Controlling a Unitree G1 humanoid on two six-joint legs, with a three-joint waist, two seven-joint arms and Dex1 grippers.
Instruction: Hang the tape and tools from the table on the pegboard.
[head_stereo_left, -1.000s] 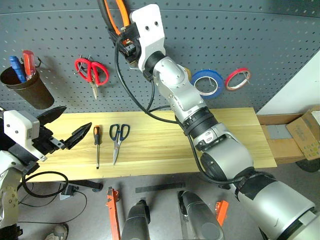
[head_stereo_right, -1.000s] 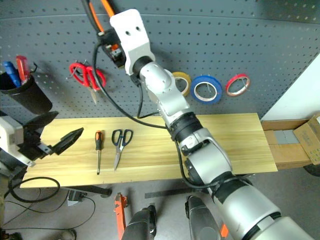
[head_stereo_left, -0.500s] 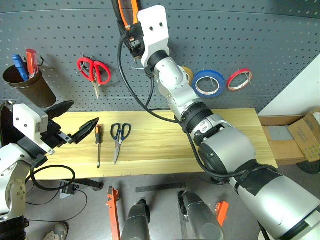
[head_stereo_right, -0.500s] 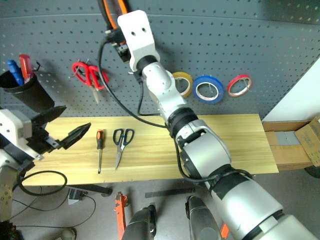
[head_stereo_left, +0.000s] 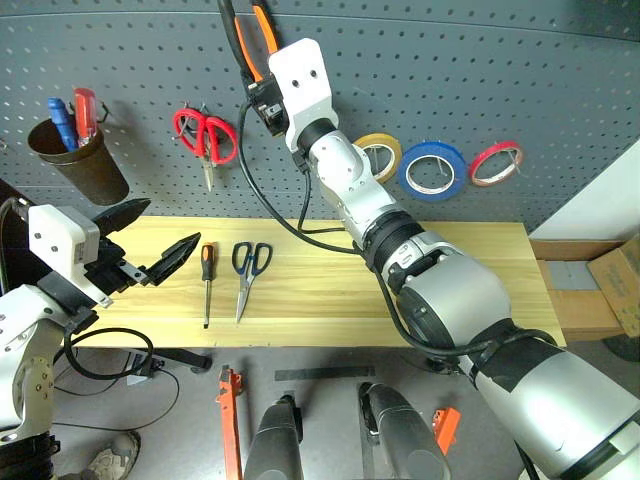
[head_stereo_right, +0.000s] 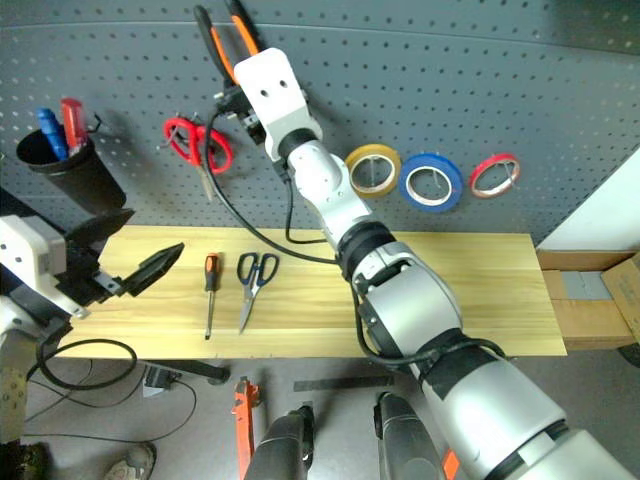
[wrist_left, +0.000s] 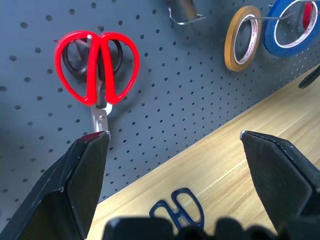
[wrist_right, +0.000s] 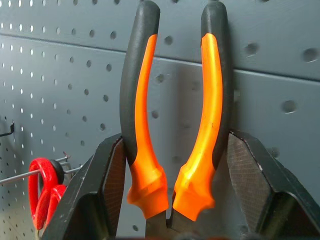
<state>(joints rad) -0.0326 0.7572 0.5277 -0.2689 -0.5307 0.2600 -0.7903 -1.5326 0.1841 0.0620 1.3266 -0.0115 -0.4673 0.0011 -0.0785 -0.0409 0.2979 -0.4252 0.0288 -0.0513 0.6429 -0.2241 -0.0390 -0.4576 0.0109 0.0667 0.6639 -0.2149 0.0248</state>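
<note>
My right gripper is raised high against the pegboard and shut on the pliers, whose orange-and-black handles stick up above it. The blue tape hangs on the pegboard between a yellow roll and a red roll. On the table lie the dark-handled scissors and, to their left, the screwdriver. My left gripper stands open over the table's left end, left of the screwdriver, with nothing in it.
Red-handled scissors hang on the pegboard left of the pliers. A dark cup with red and blue screwdrivers hangs further left. A cardboard box sits beyond the table's right end. An orange clamp lies on the floor.
The camera has swung, shifting the whole picture. My right gripper has sunk a little along the pegboard with the pliers and rolled slightly. The left gripper has stayed put.
</note>
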